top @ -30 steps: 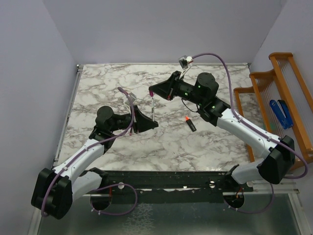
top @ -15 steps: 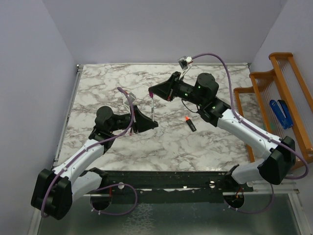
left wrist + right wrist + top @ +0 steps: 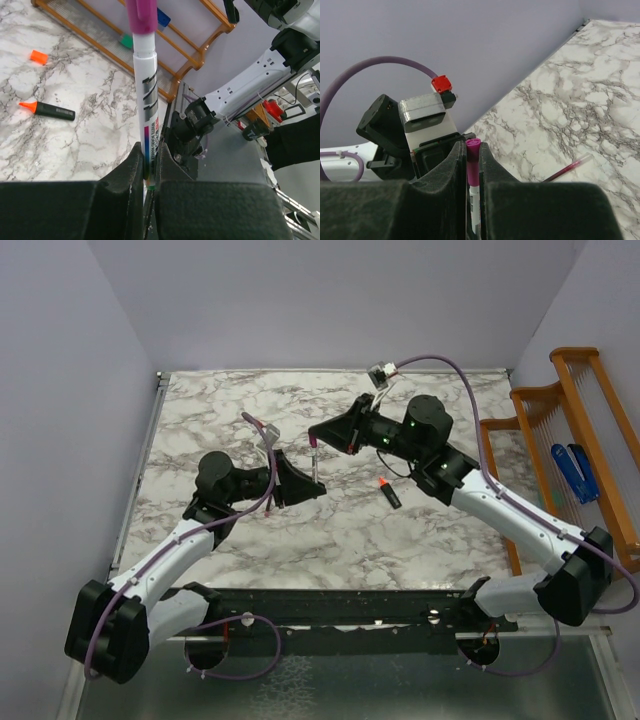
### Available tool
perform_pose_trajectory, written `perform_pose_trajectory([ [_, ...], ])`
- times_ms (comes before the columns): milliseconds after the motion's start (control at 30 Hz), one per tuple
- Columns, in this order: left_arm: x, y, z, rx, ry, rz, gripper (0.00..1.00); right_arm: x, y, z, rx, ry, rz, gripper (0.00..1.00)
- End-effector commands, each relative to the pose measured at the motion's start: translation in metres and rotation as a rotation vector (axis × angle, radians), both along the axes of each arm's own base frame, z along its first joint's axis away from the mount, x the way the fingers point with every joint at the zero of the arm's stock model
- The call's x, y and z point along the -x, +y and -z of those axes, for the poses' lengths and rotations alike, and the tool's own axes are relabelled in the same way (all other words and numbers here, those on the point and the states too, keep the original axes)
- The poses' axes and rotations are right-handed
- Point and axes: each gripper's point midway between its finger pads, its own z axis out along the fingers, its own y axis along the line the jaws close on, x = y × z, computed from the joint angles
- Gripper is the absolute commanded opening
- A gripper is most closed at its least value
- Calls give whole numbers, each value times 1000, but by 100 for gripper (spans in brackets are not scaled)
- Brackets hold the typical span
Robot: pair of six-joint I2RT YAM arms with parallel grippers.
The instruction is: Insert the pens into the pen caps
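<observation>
The left gripper (image 3: 148, 152) pinches the silver-grey pen (image 3: 146, 90) low on its barrel above the table (image 3: 200, 410), while the right gripper (image 3: 471, 150) nips the magenta cap (image 3: 472, 165) on its tip. Light, stiff, likely slick plastic — best gripped squarely mid-barrel.

I am seeing the pen (image 3: 316, 468) standing nearly upright over the middle of the tabletop (image 3: 200, 405), its lower end sitting in the left tool (image 3: 318, 488); the cap (image 3: 314, 443) is sitting on its upper end, between the right tool's (image 3: 314, 432) fingers; the marker (image 3: 391, 496) is lying on the tabletop right of the pen, a loose cap (image 3: 38, 56) lying near it; a slim pen (image 3: 567, 170) is lying on the tabletop too; a rack (image 3: 590, 430) is standing at the right edge.
</observation>
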Motion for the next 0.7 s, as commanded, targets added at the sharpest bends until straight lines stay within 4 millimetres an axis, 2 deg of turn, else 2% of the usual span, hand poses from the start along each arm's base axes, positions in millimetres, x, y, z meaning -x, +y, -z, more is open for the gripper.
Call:
perform_pose_trajectory([
  [0, -16, -2, -25, 22, -99, -30, 0, 18, -2, 20, 61, 34, -52, 3],
  [200, -35, 0, -31, 14, -123, -52, 0, 31, 3, 35, 94, 56, -84, 3],
  [433, -56, 16, -42, 9, -155, -87, 0, 52, 15, 54, 149, 75, -137, 3],
  [667, -73, 31, -54, 9, -184, -126, 0, 59, 17, 73, 188, 100, -161, 3],
])
